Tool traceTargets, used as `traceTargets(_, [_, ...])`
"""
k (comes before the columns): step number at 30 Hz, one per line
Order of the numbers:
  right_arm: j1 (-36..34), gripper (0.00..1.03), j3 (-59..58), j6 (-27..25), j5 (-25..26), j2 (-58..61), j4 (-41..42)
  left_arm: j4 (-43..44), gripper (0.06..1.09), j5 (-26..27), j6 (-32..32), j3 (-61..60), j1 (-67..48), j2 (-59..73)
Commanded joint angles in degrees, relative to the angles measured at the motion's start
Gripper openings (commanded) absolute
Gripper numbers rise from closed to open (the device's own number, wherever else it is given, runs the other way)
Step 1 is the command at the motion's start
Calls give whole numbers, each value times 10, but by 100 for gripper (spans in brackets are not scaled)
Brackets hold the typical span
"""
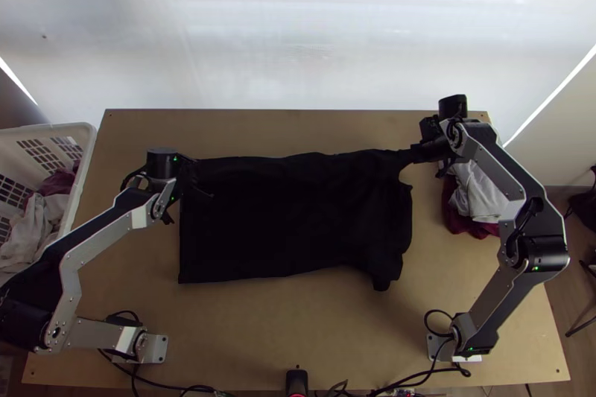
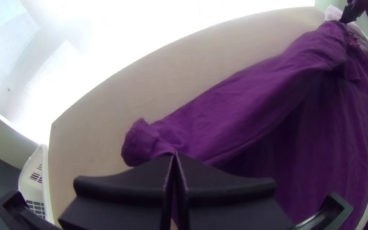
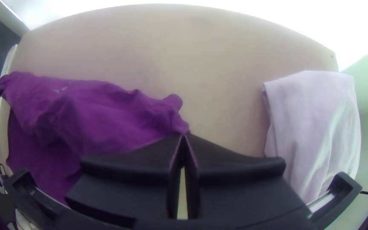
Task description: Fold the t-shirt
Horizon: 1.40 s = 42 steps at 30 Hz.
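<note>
Held at both ends of its far edge, the dark t-shirt (image 1: 290, 218) spans the middle of the table, looking purple in the wrist views. My left gripper (image 1: 192, 172) is at its far left corner. In the left wrist view, that gripper (image 2: 174, 154) is shut on the cloth (image 2: 252, 106), beside a bunched end. At the far right corner is my right gripper (image 1: 413, 156). The right wrist view has this gripper (image 3: 184, 136) shut on a narrow gathered tip of the shirt (image 3: 103, 115). Soft folds run along the edge between the grippers.
A white basket (image 1: 88, 162) with clothes stands left of the table. White folded cloth (image 1: 477, 192) lies on dark red cloth (image 1: 456, 222) at the right, under the right arm. Bare wood (image 1: 298, 322) stretches along the near side, with cables at the front edge.
</note>
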Motion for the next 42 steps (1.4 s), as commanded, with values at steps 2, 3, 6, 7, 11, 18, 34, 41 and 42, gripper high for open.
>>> traceTargets(2, [-15, 3, -14, -6, 2, -16, -4, -7, 10, 0, 11, -29, 4, -43])
traceTargets(3, [-15, 3, -17, -6, 2, -18, -5, -7, 10, 0, 11, -35, 3, -43])
traceTargets(6, [-13, 3, -25, -7, 1, -18, -6, -5, 10, 0, 8, -50, -5, -43])
traceTargets(7, [-12, 3, -27, -7, 2, -18, -5, -4, 10, 0, 7, -55, -9, -45])
traceTargets(11, [-12, 3, -29, -4, 1, -33, -6, -3, 10, 0, 0, -57, -6, -58])
traceTargets(18, [-11, 3, -49, -6, -7, -71, -25, -10, 10, 0, 4, -72, -1, -72])
traceTargets(34, [-10, 3, -138, -23, -7, -76, -25, -18, 10, 0, 11, -122, -24, -74])
traceTargets(41, [-10, 3, -149, -26, -7, -70, -25, -24, 12, -1, 15, -131, -17, -63])
traceTargets(42, [-10, 3, -150, -27, -7, -68, -25, -25, 20, -1, 15, -133, -17, -59])
